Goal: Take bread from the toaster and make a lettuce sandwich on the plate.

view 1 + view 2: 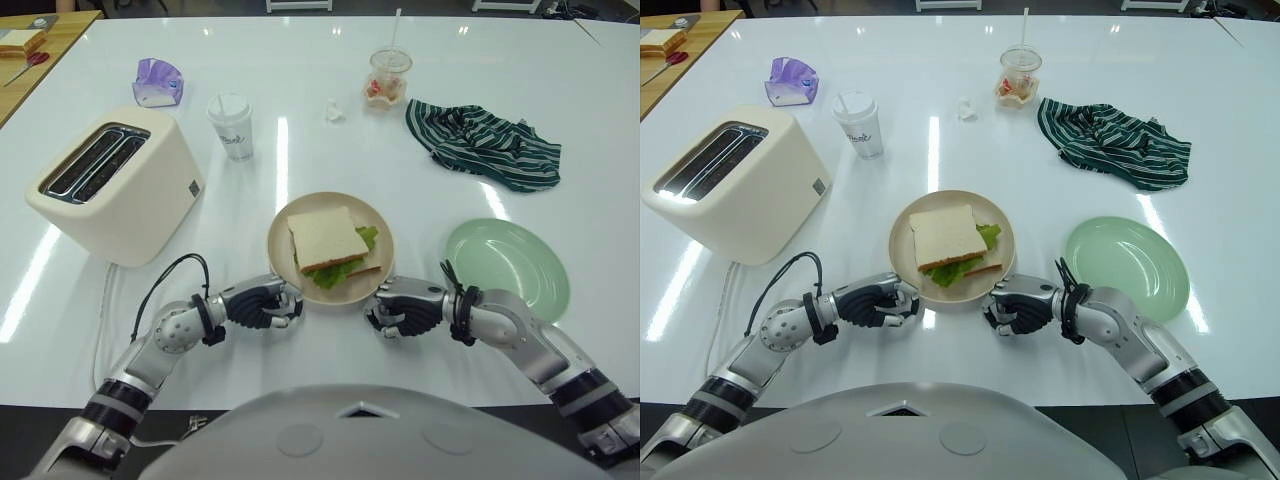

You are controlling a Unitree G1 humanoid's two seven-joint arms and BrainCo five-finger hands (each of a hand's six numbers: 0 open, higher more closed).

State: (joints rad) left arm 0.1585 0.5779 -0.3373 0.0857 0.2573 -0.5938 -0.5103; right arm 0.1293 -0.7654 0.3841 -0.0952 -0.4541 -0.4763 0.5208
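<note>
A lettuce sandwich [330,245] sits on the beige plate [278,250] at the centre of the white desk [300,100], with the toaster [115,185] to its left. The left robot hand [262,305] and the right robot hand [405,308] move clenched and empty just beside the plate's near rim.

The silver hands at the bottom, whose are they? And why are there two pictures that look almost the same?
They belong to a person-shaped robot. Its head has two camera eyes side by side, so both pictures show the same white table from above. Its left hand and right hand move curled either side of a tan plate with a sandwich, lettuce peeking out. Neither holds anything. A toaster, lidded cup, green plate and striped cloth lie around.
</note>
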